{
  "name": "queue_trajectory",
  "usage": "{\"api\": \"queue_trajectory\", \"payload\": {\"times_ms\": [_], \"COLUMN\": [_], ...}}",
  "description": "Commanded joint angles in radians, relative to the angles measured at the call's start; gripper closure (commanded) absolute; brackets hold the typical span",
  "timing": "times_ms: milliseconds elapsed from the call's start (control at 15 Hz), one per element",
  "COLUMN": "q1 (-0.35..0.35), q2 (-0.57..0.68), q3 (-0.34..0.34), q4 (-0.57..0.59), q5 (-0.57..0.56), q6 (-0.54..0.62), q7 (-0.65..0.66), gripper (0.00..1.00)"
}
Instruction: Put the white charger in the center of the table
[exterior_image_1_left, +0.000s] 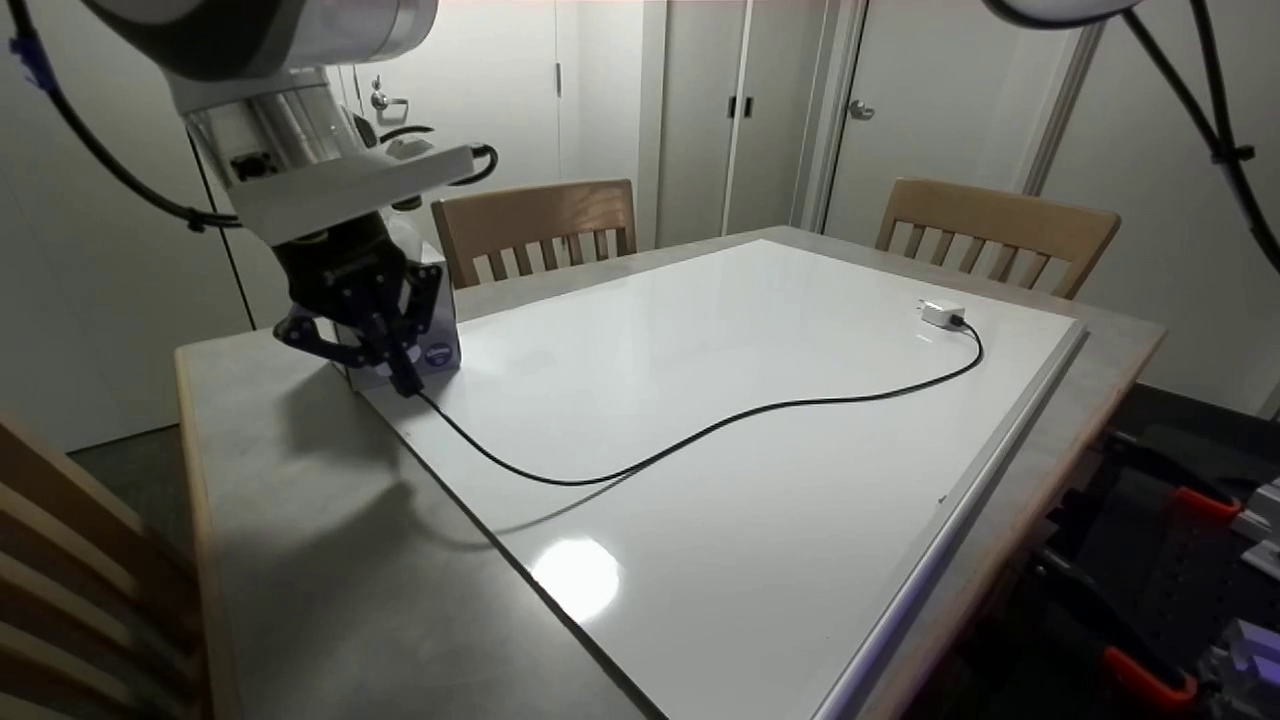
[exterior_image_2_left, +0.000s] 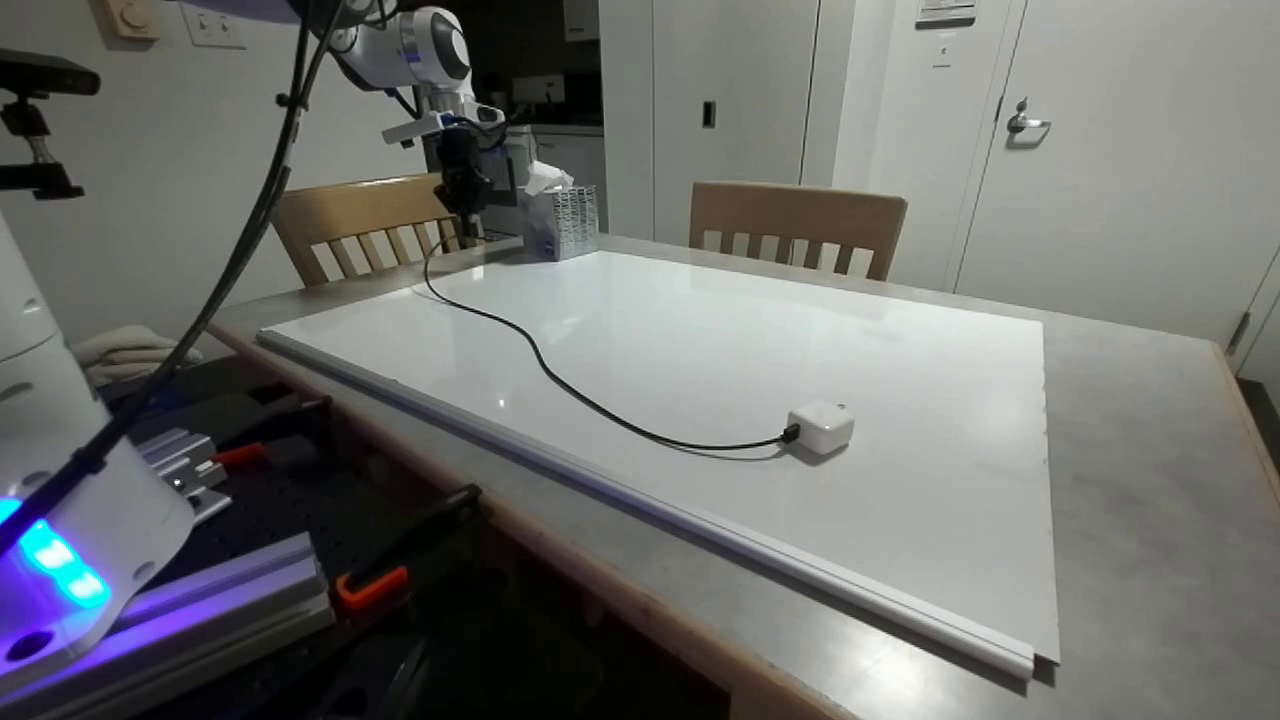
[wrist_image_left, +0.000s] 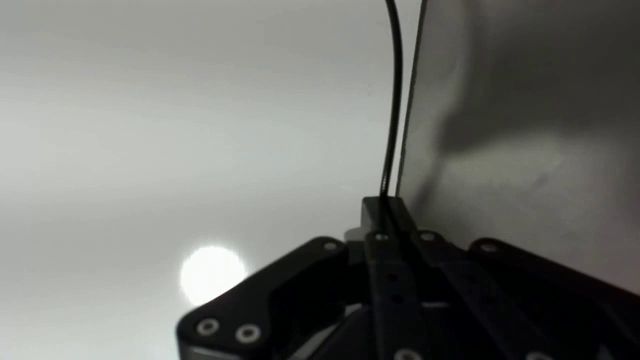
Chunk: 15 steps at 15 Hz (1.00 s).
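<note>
The claw (exterior_image_1_left: 406, 384) grips the black cord (wrist_image_left: 396, 95), but the white charger (exterior_image_2_left: 822, 428) isn't yet at the center of the tabletop (exterior_image_2_left: 1170, 490)

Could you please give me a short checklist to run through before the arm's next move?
Gripper shut on the black cord: ok, it enters between the jaws.
Cord attached to the white charger: ok in both exterior views.
Charger at the centre of the table: not ok, it lies nearer one end.
Gripper apart from the tissue box: ok, a gap shows in an exterior view.
Cord taut for pulling: not ok, it curves loosely.
Grip firm enough to pull: cannot tell.
</note>
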Motion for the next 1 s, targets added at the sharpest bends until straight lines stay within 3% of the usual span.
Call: {"api": "queue_trajectory", "payload": {"times_ms": [0,333,600,667,933], "q1": [-0.013,-0.042,-0.073,-0.046,-0.046], "q2": [-0.039,-0.067,-0.126,-0.034,-0.035], "q3": [-0.006,0.002,-0.003,-0.001,0.0], "q4": [-0.078,-0.179,-0.331,-0.175,-0.185], "q5": [0.036,0.092,0.137,0.105,0.105], "q6": [-0.052,-0.059,-0.012,-0.048,-0.047], "q7": [0.174,0.437,0.658,0.581,0.596], "gripper": [0.99,0.99,0.99,0.99,0.97]}}
